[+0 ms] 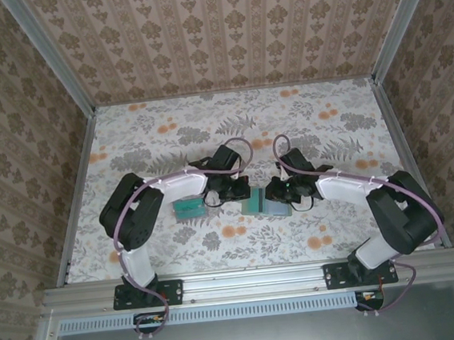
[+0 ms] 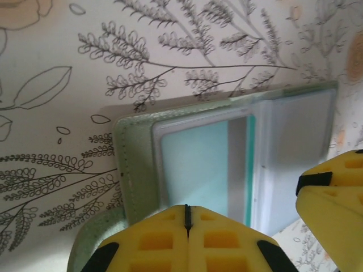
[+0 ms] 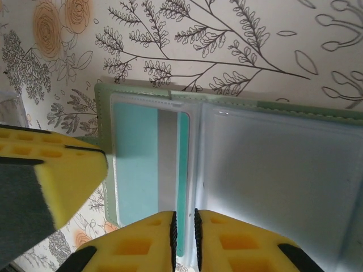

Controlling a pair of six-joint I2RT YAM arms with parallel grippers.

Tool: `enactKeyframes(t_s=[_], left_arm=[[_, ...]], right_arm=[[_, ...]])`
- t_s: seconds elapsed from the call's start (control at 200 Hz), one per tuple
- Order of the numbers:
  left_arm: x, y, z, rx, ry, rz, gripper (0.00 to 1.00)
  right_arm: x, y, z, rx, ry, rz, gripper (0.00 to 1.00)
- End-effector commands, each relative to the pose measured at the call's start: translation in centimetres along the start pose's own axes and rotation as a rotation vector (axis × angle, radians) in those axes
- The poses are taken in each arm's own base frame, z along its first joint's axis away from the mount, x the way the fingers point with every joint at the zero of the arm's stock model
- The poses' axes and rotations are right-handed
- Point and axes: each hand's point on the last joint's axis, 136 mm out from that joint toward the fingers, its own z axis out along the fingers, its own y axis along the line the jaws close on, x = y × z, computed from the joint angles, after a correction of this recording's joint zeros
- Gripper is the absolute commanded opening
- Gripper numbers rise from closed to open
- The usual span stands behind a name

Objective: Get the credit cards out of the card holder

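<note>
The card holder (image 1: pixel 267 208) lies open on the flowered table between my two grippers. Its pale green cover (image 2: pixel 135 170) frames clear sleeves (image 3: pixel 272 170). One credit card (image 2: pixel 193 164), pale teal with a grey stripe and a darker teal edge, sits inside the left sleeve (image 3: pixel 136 164). My left gripper (image 2: pixel 186 211) is shut, its tips over the near edge of that sleeve (image 1: pixel 233 192); I see nothing between its pads. My right gripper (image 3: pixel 184 224) stands over the middle fold (image 1: pixel 280 191), its jaws a narrow gap apart, with the card's teal edge and the sleeve's edge showing in that gap.
A small pile of teal and green cards (image 1: pixel 189 208) lies on the table to the left of the holder, under the left arm. Wallpapered walls and metal rails close in the table on three sides. The other gripper's yellow finger (image 2: pixel 334 187) crowds each wrist view (image 3: pixel 51 170).
</note>
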Motion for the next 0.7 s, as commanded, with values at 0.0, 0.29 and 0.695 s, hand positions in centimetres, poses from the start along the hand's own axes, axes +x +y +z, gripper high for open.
enactKeyframes(t_s=[0.0,0.29,0.695], left_arm=[[1.4,0.7,1.1,-0.033,0.043,-0.016,0.0],[1.9,0.9,1.5,-0.048,0.057,-0.024,0.0],[1.9,1.1,1.5,-0.056,0.061,-0.024,0.0]], right_arm=[[-0.5,1.4,0.3,-0.04,0.005,0.015,0.21],[0.0,0.8,1.6,-0.025,0.044,0.036,0.23],[0.6,0.8,2.5,-0.035,0.075,0.048,0.17]])
